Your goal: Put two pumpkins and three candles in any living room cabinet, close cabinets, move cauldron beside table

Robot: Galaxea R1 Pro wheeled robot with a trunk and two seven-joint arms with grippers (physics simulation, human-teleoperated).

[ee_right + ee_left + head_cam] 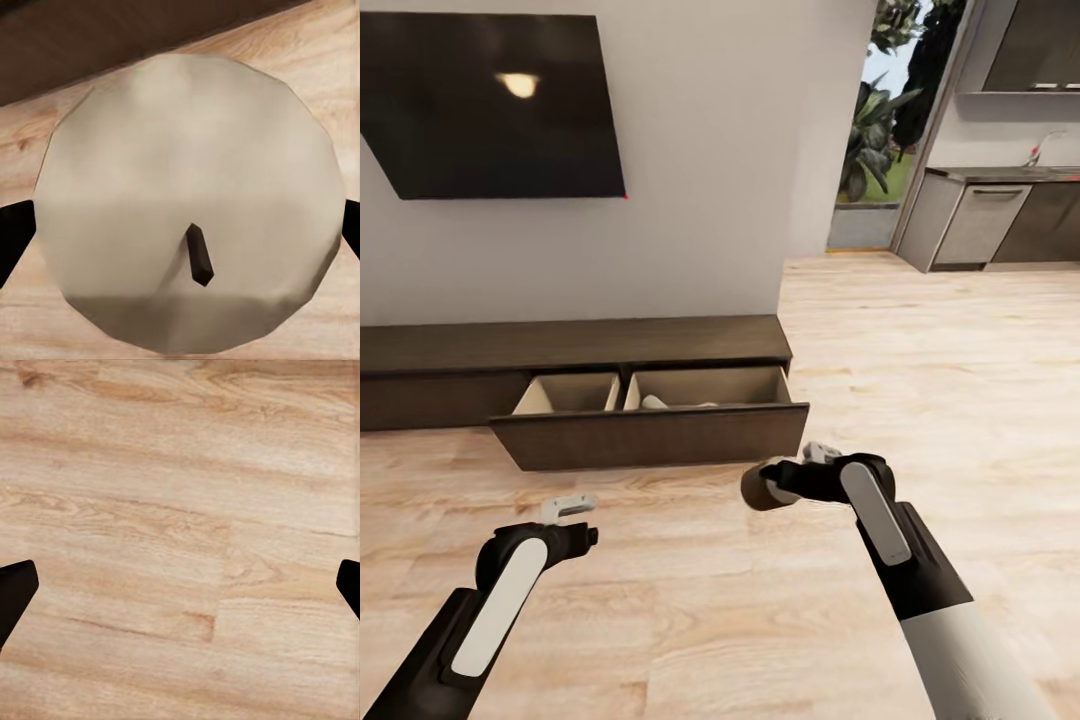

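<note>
Candle (187,217), tan-grey, clamped in right gripper (772,487) above floor (740,600), just before the cabinet (660,400).
Lies sideways, wick end facing the wrist camera, dark wick (199,255) showing. Cabinet drawer (650,435) open; pale contents hard to identify. Left gripper (568,507) spread, empty, over bare floor.

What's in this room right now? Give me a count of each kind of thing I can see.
Candles: 1, held in the right hand, its top and wick facing the wrist camera
Cabinets: 3, one with 2 open drawers
TVs: 1
Robot hands: 2; the left hand is open
Total: 7
</note>
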